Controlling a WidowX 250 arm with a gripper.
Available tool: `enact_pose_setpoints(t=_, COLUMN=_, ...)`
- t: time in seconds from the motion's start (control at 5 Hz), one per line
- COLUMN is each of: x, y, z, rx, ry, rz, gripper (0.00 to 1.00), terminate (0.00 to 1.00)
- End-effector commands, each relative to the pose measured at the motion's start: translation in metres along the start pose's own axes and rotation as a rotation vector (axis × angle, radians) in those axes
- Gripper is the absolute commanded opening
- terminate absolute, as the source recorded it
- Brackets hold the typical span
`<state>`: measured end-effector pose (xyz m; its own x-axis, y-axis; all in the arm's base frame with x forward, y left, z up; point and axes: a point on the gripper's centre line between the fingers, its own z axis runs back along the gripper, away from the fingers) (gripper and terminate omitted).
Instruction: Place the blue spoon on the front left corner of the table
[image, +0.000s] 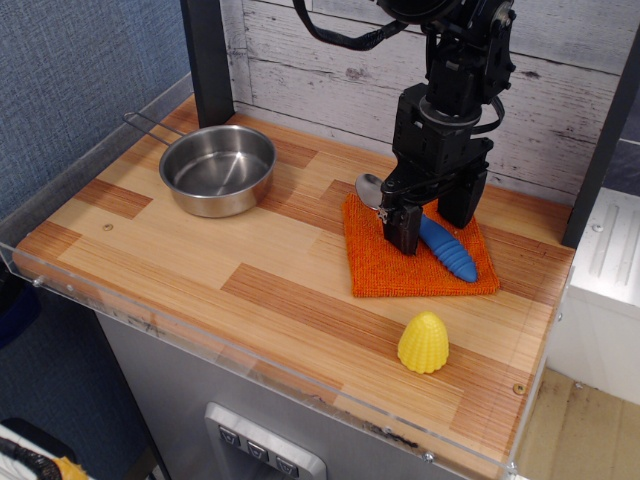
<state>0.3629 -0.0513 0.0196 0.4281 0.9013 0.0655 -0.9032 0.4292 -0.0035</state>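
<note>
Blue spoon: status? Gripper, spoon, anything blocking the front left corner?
Gripper open, fingers straddling the blue spoon. Spoon lies on the orange cloth, not lifted. Steel pan back left; front left of the table unobstructed.

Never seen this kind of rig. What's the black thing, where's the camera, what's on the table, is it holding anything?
The black thing is a robot arm ending in a two-finger gripper. A single fixed camera looks down at the table from the front, at an angle. On the wooden top: a steel pan at the back left, an orange cloth with the blue spoon lying on it, and a yellow corn-shaped toy near the front. The gripper is low, open, with a finger on each side of the spoon's handle near the bowl. Nothing is lifted yet.
</note>
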Motion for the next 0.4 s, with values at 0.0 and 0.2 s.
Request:
enact_pose_setpoints(t=0.0, x=0.0047, y=-0.0014, z=0.0130, rx=-0.044, ry=-0.008, rz=0.013, gripper=0.00, terminate=0.00)
enact_pose_setpoints(t=0.2, x=0.0045, y=0.0000, z=0.0133, rx=-0.042, ry=-0.007, rz=0.015, gripper=0.00, terminate=0.00)
